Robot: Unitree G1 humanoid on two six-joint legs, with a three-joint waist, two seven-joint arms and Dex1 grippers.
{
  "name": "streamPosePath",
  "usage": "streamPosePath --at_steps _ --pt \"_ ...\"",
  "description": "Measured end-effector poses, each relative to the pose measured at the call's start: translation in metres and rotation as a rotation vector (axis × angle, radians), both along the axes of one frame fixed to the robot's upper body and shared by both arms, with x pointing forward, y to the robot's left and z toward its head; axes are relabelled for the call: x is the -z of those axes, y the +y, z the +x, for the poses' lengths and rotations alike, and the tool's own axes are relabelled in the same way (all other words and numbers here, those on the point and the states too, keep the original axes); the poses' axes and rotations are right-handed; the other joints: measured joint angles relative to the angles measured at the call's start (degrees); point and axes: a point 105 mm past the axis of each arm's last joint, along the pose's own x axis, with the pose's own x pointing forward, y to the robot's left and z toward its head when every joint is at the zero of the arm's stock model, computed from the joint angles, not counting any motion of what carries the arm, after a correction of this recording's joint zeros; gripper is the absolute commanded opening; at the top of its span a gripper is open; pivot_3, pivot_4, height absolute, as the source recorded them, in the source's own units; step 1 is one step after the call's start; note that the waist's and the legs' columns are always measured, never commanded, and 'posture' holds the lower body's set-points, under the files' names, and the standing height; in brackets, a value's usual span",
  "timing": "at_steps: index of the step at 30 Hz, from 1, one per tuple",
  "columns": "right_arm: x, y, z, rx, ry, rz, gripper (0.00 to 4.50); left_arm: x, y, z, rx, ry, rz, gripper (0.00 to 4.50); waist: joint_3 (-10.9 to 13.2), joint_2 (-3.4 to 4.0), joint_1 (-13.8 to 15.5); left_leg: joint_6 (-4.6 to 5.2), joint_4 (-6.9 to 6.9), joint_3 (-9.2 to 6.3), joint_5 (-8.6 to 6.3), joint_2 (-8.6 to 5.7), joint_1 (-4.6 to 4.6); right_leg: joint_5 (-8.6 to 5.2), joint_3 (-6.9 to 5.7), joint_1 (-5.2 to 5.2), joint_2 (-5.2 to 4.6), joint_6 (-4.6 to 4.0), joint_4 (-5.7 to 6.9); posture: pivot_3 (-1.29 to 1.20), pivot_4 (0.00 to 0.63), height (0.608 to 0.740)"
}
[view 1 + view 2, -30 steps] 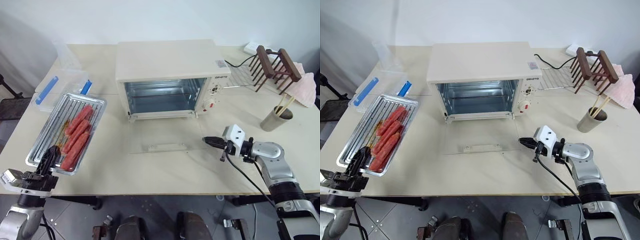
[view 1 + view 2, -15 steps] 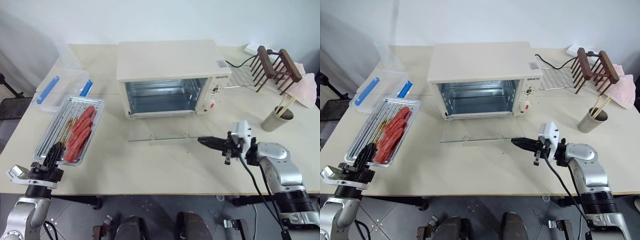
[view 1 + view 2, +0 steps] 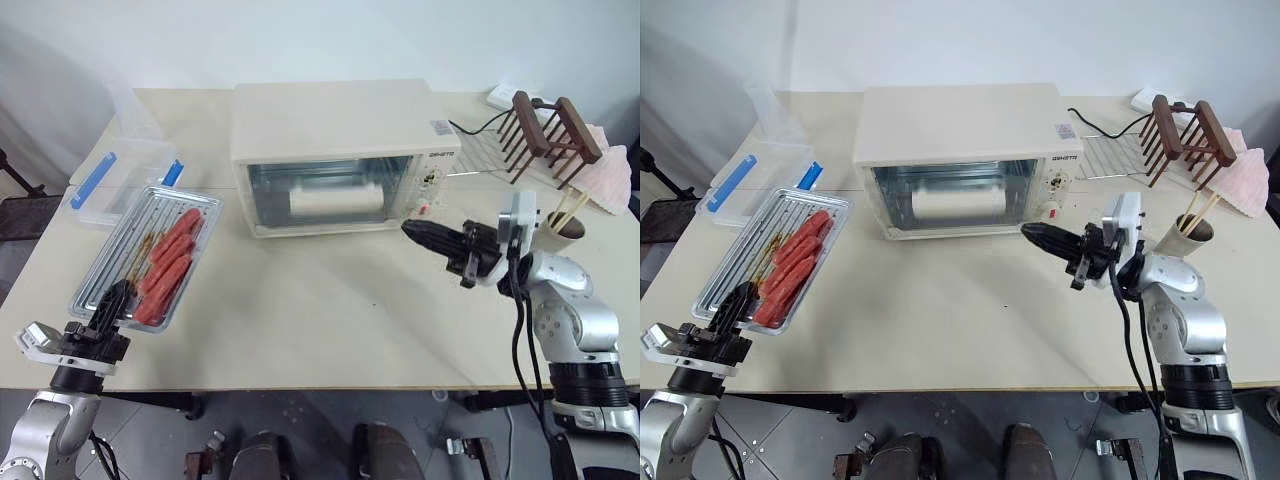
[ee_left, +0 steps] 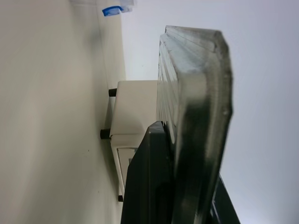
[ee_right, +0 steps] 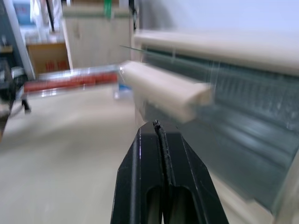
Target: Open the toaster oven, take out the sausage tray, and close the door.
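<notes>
The cream-white toaster oven (image 3: 335, 125) stands mid-table. Its glass door (image 3: 330, 200) is swung up against the front, bar handle (image 3: 335, 203) facing me; the right wrist view shows the handle (image 5: 163, 88) blurred, and I cannot tell if the door is fully seated. My right gripper (image 3: 408, 229) is shut and empty, its tip just off the door's lower right corner, below the knobs. The sausage tray (image 3: 100, 262) sits out at the table's left with several red sausages (image 3: 172, 258). My left gripper (image 3: 118, 292) is shut on the tray's near rim (image 4: 196, 93).
A clear plastic box with blue clips (image 3: 125, 170) lies behind the tray. At the right stand a wooden rack (image 3: 550, 135) on a wire grid, a pink cloth (image 3: 612, 175) and a metal cup with chopsticks (image 3: 560, 225). A power cable runs behind the oven.
The door has swung up from lying flat open to upright against the oven. My right gripper rose with it and moved toward the oven's front. The left gripper and tray shifted a little away from me and to the right.
</notes>
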Motion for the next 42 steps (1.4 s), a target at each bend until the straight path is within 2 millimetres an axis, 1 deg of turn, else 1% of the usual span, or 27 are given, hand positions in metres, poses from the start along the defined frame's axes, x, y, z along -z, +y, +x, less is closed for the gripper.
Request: streamPosePath --at_steps 4,6,8,11,14,17,18,21,24,27,30,33,37,38,39,40,42 --pt "-0.014 0.001 0.005 0.013 0.008 0.075 0.04 -0.006 0.001 -0.001 0.015 -0.010 0.034 0.00 0.00 0.00 0.02 0.00 0.00 -0.01 0.00 0.00 -0.04 0.00 -0.02 -0.01 0.00 0.00 0.02 0.00 0.150 0.740" --pt "-0.015 0.000 0.005 0.014 0.022 0.083 0.04 -0.013 0.001 -0.002 0.042 -0.029 0.076 0.00 0.00 0.00 0.07 0.02 -0.02 -0.03 -0.02 -0.01 -0.05 0.00 -0.04 -0.01 0.00 0.00 0.04 0.00 0.150 0.740" --pt "-0.009 -0.003 0.001 0.010 0.047 0.053 0.04 -0.019 -0.002 -0.006 0.094 -0.051 0.124 0.00 0.00 0.00 0.09 0.03 -0.06 -0.03 -0.03 -0.01 -0.11 0.00 -0.06 -0.03 0.00 0.00 0.06 0.00 0.150 0.740" --pt "0.003 -0.012 -0.011 0.005 0.084 -0.001 0.04 -0.023 -0.005 -0.014 0.214 -0.044 0.204 0.00 0.00 0.00 0.05 0.06 -0.10 -0.01 -0.08 -0.03 -0.13 0.00 -0.05 -0.08 0.00 0.00 0.06 0.00 0.150 0.740" --pt "0.015 -0.025 -0.024 0.020 0.105 -0.040 0.04 -0.019 -0.005 -0.020 0.295 -0.004 0.225 0.00 0.00 0.01 -0.01 0.06 -0.11 0.02 -0.10 -0.01 -0.12 0.00 -0.05 -0.10 0.01 0.00 -0.23 0.00 0.150 0.740" --pt "0.027 -0.039 -0.040 0.034 0.133 -0.109 0.04 -0.010 -0.006 -0.025 0.361 0.050 0.215 0.00 0.00 0.01 -0.02 0.03 -0.13 0.04 -0.11 0.03 -0.12 0.00 -0.03 -0.08 0.01 -0.01 -0.34 0.00 0.150 0.740" --pt "0.030 -0.041 -0.043 0.033 0.132 -0.121 0.04 -0.007 -0.007 -0.026 0.378 0.061 0.209 0.00 0.00 0.01 -0.02 0.02 -0.13 0.04 -0.12 0.03 -0.12 0.00 -0.04 -0.08 0.01 -0.01 -0.36 0.00 0.150 0.740" --pt "0.038 -0.045 -0.058 0.019 0.114 -0.161 0.04 0.000 -0.022 -0.027 0.481 0.080 0.195 0.00 0.00 0.01 0.00 -0.01 -0.14 0.04 -0.13 0.06 -0.11 0.00 -0.03 -0.09 0.01 -0.01 -0.36 0.00 0.150 0.740" --pt "0.050 -0.052 -0.071 0.016 0.122 -0.216 0.04 0.006 -0.042 -0.023 0.617 0.110 0.193 0.00 0.01 0.03 0.28 -0.02 -0.15 0.03 -0.14 0.04 -0.11 0.00 -0.01 -0.07 -0.04 -0.01 -0.38 0.00 0.150 0.740" --pt "0.058 -0.056 -0.081 0.005 0.139 -0.244 0.04 0.009 -0.061 -0.011 0.712 0.116 0.178 0.00 0.01 0.03 0.42 -0.01 -0.13 0.04 -0.13 0.05 -0.10 0.00 0.01 -0.06 -0.05 -0.01 -0.37 0.00 0.150 0.740" --pt "0.058 -0.061 -0.089 -0.003 0.146 -0.281 0.04 0.004 -0.077 0.004 0.792 0.102 0.201 0.00 0.01 0.04 0.70 -0.01 -0.13 0.04 -0.13 0.02 -0.09 0.00 0.01 -0.06 -0.04 -0.01 -0.35 0.00 0.150 0.740" --pt "0.063 -0.065 -0.098 -0.006 0.169 -0.294 0.04 0.000 -0.097 0.018 0.883 0.099 0.223 0.00 0.01 0.04 1.36 0.00 -0.12 0.05 -0.12 -0.03 -0.09 0.00 0.02 -0.05 -0.02 0.00 -0.36 0.00 0.150 0.740" --pt "0.064 -0.064 -0.103 -0.009 0.169 -0.306 0.04 0.000 -0.116 0.031 0.967 0.118 0.248 0.00 0.01 0.04 1.49 0.02 -0.10 0.06 -0.10 -0.05 -0.09 0.01 0.00 -0.05 0.00 0.01 -0.34 0.00 0.150 0.740" --pt "0.064 -0.065 -0.106 0.004 0.158 -0.317 0.04 -0.001 -0.124 0.037 0.999 0.123 0.266 0.00 0.01 0.04 1.62 0.02 -0.09 0.06 -0.09 -0.07 -0.09 0.01 0.00 -0.03 0.01 0.01 -0.32 0.00 0.150 0.740" --pt "0.063 -0.067 -0.107 0.025 0.139 -0.326 0.40 -0.002 -0.132 0.044 1.022 0.123 0.292 0.00 0.01 0.04 2.10 0.05 -0.07 0.03 -0.07 -0.10 -0.09 0.02 -0.05 0.00 0.02 0.04 -0.35 0.00 0.150 0.740" --pt "0.062 -0.070 -0.107 0.048 0.110 -0.332 0.62 -0.003 -0.141 0.051 1.041 0.126 0.315 0.00 0.01 0.04 2.58 0.06 -0.06 0.05 -0.06 -0.14 -0.07 0.05 -0.02 0.03 0.02 0.09 -0.37 0.00 0.150 0.740" --pt "0.061 -0.072 -0.110 0.071 0.097 -0.337 1.17 0.000 -0.155 0.057 1.074 0.133 0.352 0.00 0.01 0.04 2.96 0.07 -0.06 0.05 -0.06 -0.18 -0.08 0.08 -0.01 0.07 0.01 0.14 -0.43 0.00 0.150 0.740"
